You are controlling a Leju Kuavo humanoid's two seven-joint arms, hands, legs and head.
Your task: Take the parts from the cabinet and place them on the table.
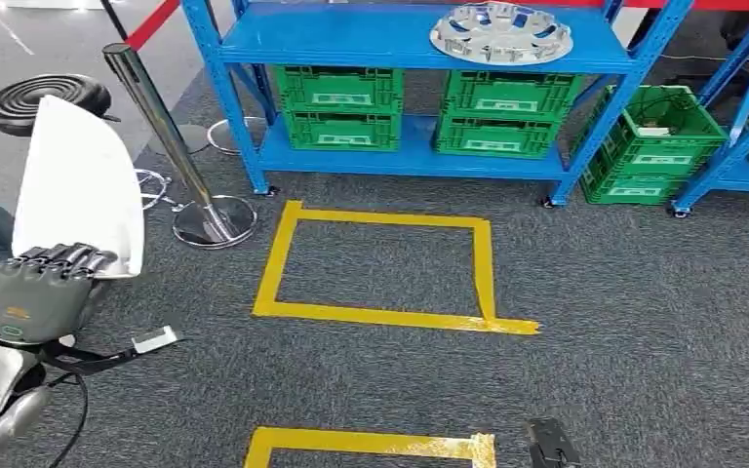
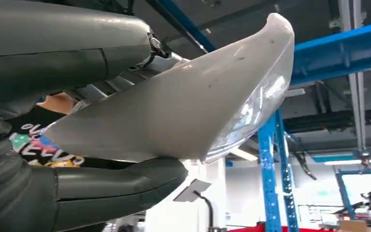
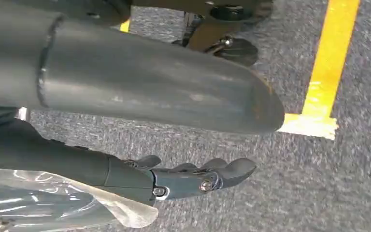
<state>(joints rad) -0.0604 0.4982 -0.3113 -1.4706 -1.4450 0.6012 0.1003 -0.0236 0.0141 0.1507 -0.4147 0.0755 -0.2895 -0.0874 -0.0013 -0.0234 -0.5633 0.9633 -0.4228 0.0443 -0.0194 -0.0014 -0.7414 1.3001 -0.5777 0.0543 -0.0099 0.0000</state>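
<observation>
At the far left, the left hand grips a white curved part, fingers wrapped over its lower edge so the panel stands up above them; the wrist view shows the thumb under the part and the fingers above it. Beyond the fingers stands a chrome post, then yellow tape on the grey carpet, and a blue rack carrying a silver hubcap over green crates. The right hand hangs over the carpet, fingers nearly straight, apart from the thumb, holding nothing.

Grey left hand with dark fingers, silver forearm, black cable, perhaps an orange marking
</observation>
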